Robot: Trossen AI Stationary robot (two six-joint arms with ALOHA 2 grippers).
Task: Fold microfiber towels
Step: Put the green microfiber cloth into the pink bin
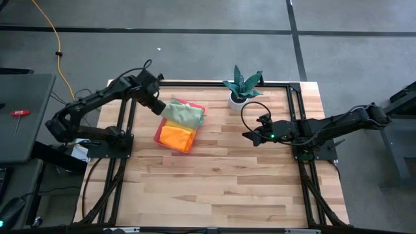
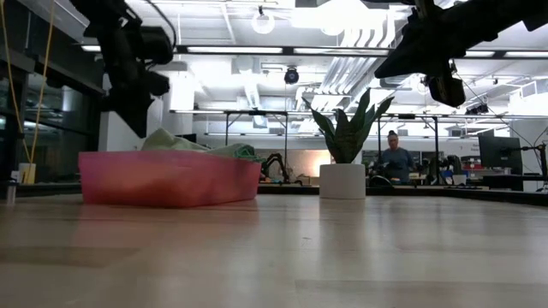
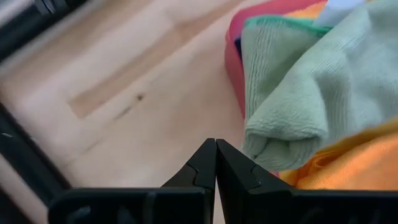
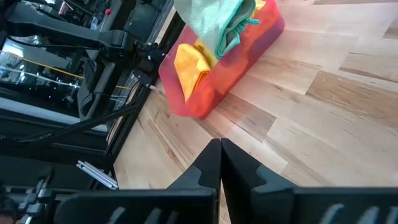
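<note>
Left gripper [image 1: 158, 104] hovers just beside the pink tray's [image 1: 199, 108] far-left edge, fingers pressed together, empty. Right gripper [image 1: 249, 136] waits mid-table near the potted plant [image 1: 242, 86], fingers likewise closed. Crumpled pale green towel [image 1: 182, 114] and orange towel [image 1: 176, 136] are piled in the tray.

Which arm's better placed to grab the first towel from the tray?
Probably left. The left gripper, shut, hovers at the pink tray beside the pale green towel. The right gripper, shut, sits apart, near the plant pot.
</note>
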